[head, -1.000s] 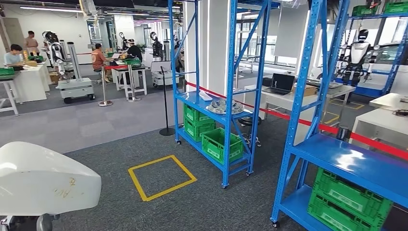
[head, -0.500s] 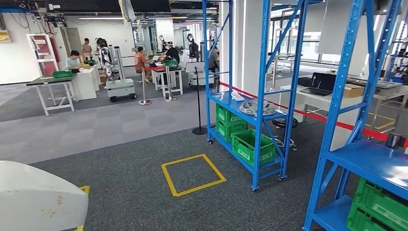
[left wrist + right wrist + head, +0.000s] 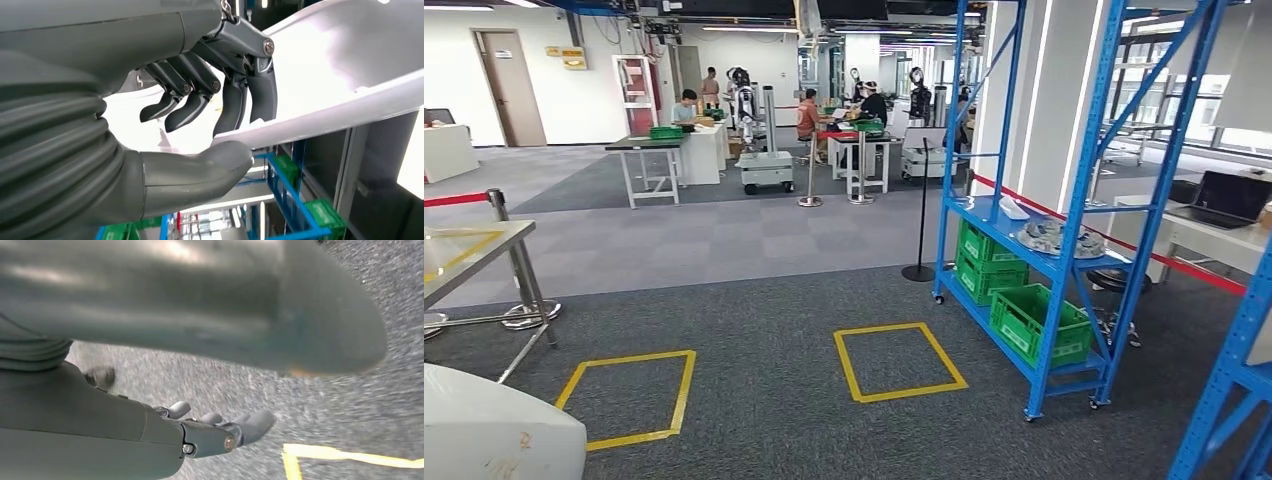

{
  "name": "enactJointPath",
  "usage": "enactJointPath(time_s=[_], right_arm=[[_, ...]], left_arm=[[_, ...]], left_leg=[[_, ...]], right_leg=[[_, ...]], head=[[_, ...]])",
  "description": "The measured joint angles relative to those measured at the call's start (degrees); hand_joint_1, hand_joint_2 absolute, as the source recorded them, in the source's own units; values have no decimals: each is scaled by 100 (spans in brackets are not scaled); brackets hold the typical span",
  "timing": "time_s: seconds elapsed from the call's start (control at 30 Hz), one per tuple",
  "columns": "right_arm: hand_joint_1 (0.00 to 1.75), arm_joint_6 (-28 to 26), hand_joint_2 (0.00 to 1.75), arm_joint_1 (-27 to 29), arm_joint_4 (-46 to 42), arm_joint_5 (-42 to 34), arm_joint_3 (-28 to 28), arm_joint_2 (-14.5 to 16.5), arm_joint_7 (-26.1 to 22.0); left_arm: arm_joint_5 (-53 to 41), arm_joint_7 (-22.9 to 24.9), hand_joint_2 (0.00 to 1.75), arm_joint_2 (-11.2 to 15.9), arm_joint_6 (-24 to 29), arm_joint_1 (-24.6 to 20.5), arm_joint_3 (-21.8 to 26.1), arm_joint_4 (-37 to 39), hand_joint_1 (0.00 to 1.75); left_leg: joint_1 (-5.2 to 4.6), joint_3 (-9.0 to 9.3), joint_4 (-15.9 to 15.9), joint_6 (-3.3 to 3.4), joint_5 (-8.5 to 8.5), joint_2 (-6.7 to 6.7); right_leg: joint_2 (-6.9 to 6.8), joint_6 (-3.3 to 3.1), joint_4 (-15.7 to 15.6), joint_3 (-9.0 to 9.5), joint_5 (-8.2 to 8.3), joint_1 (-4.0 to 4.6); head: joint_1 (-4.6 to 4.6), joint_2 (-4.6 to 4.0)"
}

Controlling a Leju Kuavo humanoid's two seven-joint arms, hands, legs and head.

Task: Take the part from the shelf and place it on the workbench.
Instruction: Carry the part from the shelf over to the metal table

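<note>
At seven o'clock in the head view, a large white moulded plastic part (image 3: 494, 430) with a smooth curved shell fills the bottom corner, carried low over the grey carpet (image 3: 764, 430). From the left wrist, the left hand (image 3: 210, 125) grips this part's thin edge (image 3: 320, 115), the thick grey thumb (image 3: 200, 167) pressed against one face and the dark fingers (image 3: 235, 107) curled over the other. From the right wrist, the right hand (image 3: 220, 432) hangs over the carpet beside a yellow tape line (image 3: 350, 455), fingers loosely extended and holding nothing. Toward nine o'clock stands a metal-legged workbench (image 3: 474, 255) with yellow tape on its top; at three o'clock stands a blue steel shelf rack (image 3: 1044, 220) holding green plastic crates (image 3: 1034, 320). Two yellow floor squares (image 3: 899, 362) lie between
</note>
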Motion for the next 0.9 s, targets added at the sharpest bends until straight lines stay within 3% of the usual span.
enactJointPath(time_s=[0.03, 0.07, 0.1, 0.17, 0.2, 0.27, 0.3, 0.33, 0.37, 0.4, 0.43, 0.5, 0.57, 0.6, 0.67, 0.73, 0.77, 0.8, 0.87, 0.9], right_arm=[[0, 3, 0, 15, 0, 41, 22, 1, -59], [0, -10, 0, 27, 0, 55, 41, 1, -134], [0, -37, 0, 34, 0, 38, 53, 1, -215], [0, -97, 0, 33, 0, -58, 57, 1, -309], [0, -112, 0, 32, 0, -101, 52, 1, -284], [0, -150, 0, 30, 0, -150, 42, 2, -92], [0, -191, 0, 28, 0, -181, 26, 3, 43], [0, -244, 0, 27, 0, -227, 0, 7, 169], [0, -293, 0, 26, 0, -275, -34, 14, 281], [0, -326, 0, 30, 0, -315, -72, 20, 366], [0, -333, 0, 42, 0, -325, -102, 25, 424], [0, -290, 0, 83, 0, -303, -137, 28, 449], [0, -238, 0, 121, 0, -275, -149, 29, 321], [0, -222, 0, 128, 0, -261, -150, 31, 228], [0, -195, 0, 121, 0, -227, -150, 38, 78], [0, -171, 0, 112, 0, -208, -150, 44, -1], [0, -163, 0, 105, 0, -204, -150, 45, -30], [0, -155, 0, 96, 0, -202, -150, 45, -59], [0, -146, 0, 69, 0, -202, -150, 46, -102], [0, -149, 0, 59, 0, -203, -151, 46, -117]], left_arm=[[-8, 2, 175, -8, 38, 54, 21, -27, 175], [-23, 2, 175, -23, 68, 107, 56, -60, 175], [-43, 3, 175, -48, 93, 149, 108, -101, 175], [-77, 2, 175, -123, 99, 196, 244, -188, 175], [-87, 1, 175, -163, 88, 207, 308, -222, 175], [-123, 2, 175, -224, 58, 215, 384, -250, 175], [-158, 3, 175, -241, 47, 214, 396, -250, 175], [-203, 4, 175, -249, 43, 213, 397, -250, 175], [-249, 3, 175, -251, 43, 216, 397, -255, 175], [-293, 2, 175, -246, 49, 213, 397, -259, 175], [-323, 2, 175, -241, 65, 202, 395, -259, 175], [-343, 2, 175, -232, 131, 182, 387, -235, 175], [-264, 3, 175, -231, 202, 203, 383, -205, 175], [-182, 3, 175, -231, 218, 223, 382, -198, 175], [13, 3, 175, -232, 224, 249, 382, -194, 175], [182, 3, 175, -233, 227, 236, 381, -177, 175], [251, 3, 175, -230, 231, 226, 381, -166, 175], [317, 3, 175, -225, 234, 216, 384, -153, 175], [395, 4, 175, -206, 239, 203, 390, -137, 175], [417, 1, 175, -197, 237, 190, 394, -131, 175]], left_leg=[[0, -13, 8, 6, 5, -85], [0, -24, 19, 7, 7, -174], [2, -33, 34, 3, 8, -266], [11, -44, 71, -21, 3, -441], [12, -56, 93, -50, -3, -524], [16, -95, 115, -130, 1, -671], [21, -120, 104, -179, 16, -746], [31, -147, 83, -224, 37, -821], [37, -170, 83, -257, 45, -810], [33, -214, 139, -283, 1, -688], [25, -293, 299, -303, -112, -499], [18, -579, 952, -335, -506, -104], [29, -840, 1579, -364, -772, -9], [31, -838, 1629, -370, -750, 4], [30, -517, 1107, -364, -457, 99], [7, -96, 361, -303, -194, 350], [-8, 18, 155, -262, -136, 428], [-23, 52, 84, -218, -126, 451], [-19, 38, 72, -147, -97, 325], [-3, 43, 54, -115, -84, 272]], right_leg=[[74, 8, 358, -182, -127, -3], [103, 12, 564, -301, -154, -5], [117, 10, 541, -316, -58, -9], [227, -3, -108, -43, 353, -30], [377, -1, -490, 125, 514, -37], [593, -17, -922, 306, 643, -35], [601, -38, -946, 311, 630, -17], [518, -82, -966, 315, 649, -14], [436, -126, -990, 322, 669, -12], [356, -174, -1018, 331, 690, -15], [273, -214, -1047, 335, 712, -20], [111, -257, -1068, 331, 723, -2], [-67, -269, -1065, 319, 717, 11], [-152, -268, -1062, 317, 712, 13], [-309, -253, -1052, 331, 692, 13], [-442, -204, -1034, 359, 653, 35], [-497, -173, -1027, 376, 636, 46], [-550, -141, -1026, 391, 626, 55], [-626, -75, -1038, 432, 613, 52], [-550, -39, -1007, 437, 580, 42]], head=[[5, 0], [6, 1], [8, 1], [10, -1], [10, 0], [10, -1], [9, -1], [8, -1], [5, -1], [0, -1], [-5, -1], [-14, -2], [-15, -2], [-16, -2], [-19, -2], [-19, -1], [-17, -1], [-15, -1], [-13, -1], [-11, -1]])
